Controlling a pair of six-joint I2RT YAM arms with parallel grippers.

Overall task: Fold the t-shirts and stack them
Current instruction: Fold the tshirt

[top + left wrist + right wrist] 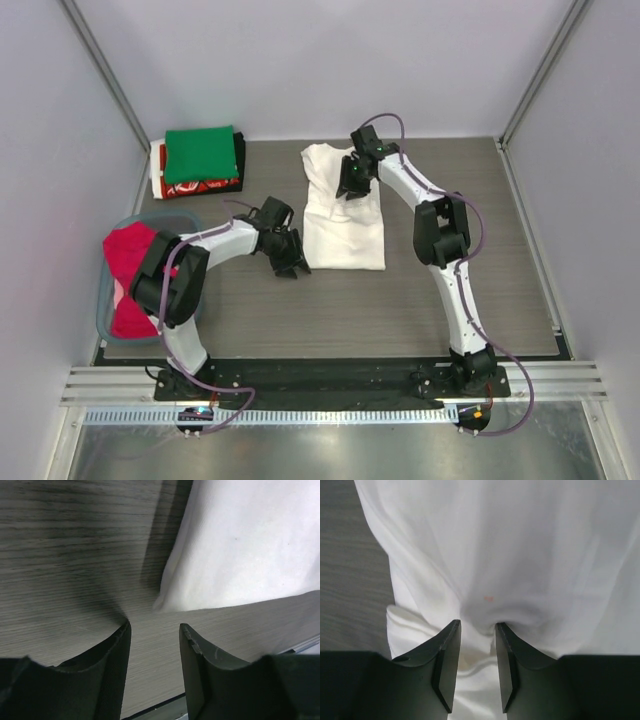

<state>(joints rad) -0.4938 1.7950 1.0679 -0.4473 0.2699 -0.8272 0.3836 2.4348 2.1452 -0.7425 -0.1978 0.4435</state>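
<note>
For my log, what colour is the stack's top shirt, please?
Top shirt: green; top external view.

The left arm (205, 245) rises from its base, bends sharply at the elbow and runs its forearm rightward, wrist tipped down. The left gripper (154, 627) points downward, jaws parted with nothing between them. The right arm (455, 290) stands taller, elbow high, forearm stretched far out and to the left. The right gripper (477, 626) also points down, jaws parted, holding nothing, just above the tee (520, 540).
</note>
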